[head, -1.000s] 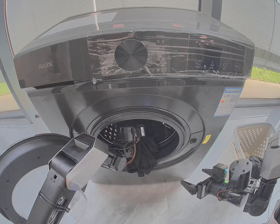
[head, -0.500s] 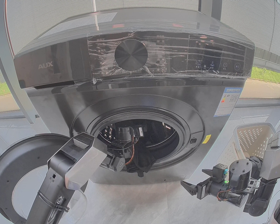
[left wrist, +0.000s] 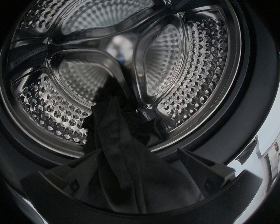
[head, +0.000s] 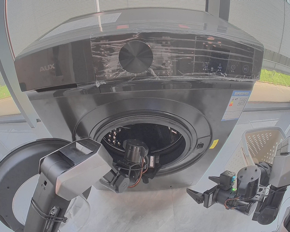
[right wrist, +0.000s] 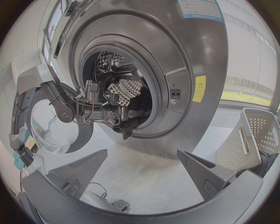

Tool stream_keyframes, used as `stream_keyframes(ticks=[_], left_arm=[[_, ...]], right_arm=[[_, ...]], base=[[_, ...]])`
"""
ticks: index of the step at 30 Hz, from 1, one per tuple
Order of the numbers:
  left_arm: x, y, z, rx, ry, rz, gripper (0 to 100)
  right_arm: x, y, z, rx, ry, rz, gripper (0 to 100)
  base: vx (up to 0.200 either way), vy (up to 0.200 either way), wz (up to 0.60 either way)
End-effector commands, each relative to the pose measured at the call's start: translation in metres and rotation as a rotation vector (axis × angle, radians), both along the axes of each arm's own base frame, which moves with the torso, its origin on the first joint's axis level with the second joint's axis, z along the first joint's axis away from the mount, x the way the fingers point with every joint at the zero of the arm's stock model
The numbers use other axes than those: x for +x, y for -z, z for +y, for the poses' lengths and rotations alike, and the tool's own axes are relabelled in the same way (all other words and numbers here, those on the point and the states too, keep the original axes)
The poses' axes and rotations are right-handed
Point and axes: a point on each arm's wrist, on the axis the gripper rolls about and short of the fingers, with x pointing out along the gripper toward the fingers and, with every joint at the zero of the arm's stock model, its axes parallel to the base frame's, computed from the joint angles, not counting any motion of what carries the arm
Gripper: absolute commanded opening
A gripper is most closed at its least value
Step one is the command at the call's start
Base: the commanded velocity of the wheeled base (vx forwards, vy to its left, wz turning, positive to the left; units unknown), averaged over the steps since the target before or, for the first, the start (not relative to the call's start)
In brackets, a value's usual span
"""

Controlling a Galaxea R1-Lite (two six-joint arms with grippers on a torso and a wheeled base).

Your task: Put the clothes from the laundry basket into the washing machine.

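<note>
lying half inside the drum [left wrist: 180,73], the dark garment [left wrist: 122,151] trails over the lower front edge of the washing machine [head: 144,99] opening, so it likely needs pushing deeper. the left gripper [left wrist: 137,166] hangs at that edge, fingers apart either side of the cloth. the right gripper [head: 201,185], spread and holding nothing, hovers low beside the laundry basket [head: 262,142], probably ready for another piece.

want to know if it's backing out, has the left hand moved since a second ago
Yes. The left hand has drawn back and down, from inside the drum to the lower door rim of the washing machine.
</note>
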Motion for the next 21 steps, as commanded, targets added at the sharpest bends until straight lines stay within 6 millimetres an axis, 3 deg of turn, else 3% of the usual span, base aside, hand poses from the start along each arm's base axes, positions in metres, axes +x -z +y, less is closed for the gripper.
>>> stream_keyframes(ticks=[1,6,7,17,21], left_arm=[[-0.004,0.008,0.0,0.02,0.008,0.025,100],[-0.004,0.019,0.0,0.036,0.006,0.052,100],[-0.005,0.02,0.001,0.041,0.008,0.059,0],[-0.002,0.019,-0.002,0.027,0.007,0.04,0],[0.02,-0.004,-0.01,-0.049,-0.024,-0.087,0]], right_arm=[[-0.001,0.0,0.0,-0.001,-0.003,0.002,100],[-0.001,0.0,0.0,0.0,-0.003,0.0,100],[-0.001,0.0,0.0,0.0,-0.003,0.0,100],[-0.001,0.0,0.0,0.0,-0.003,0.0,100],[-0.001,-0.001,0.0,0.001,-0.004,-0.001,100]], base=[[0.0,0.0,0.0],[0.0,0.0,0.0],[0.0,0.0,0.0],[0.0,0.0,0.0],[0.0,0.0,0.0]])
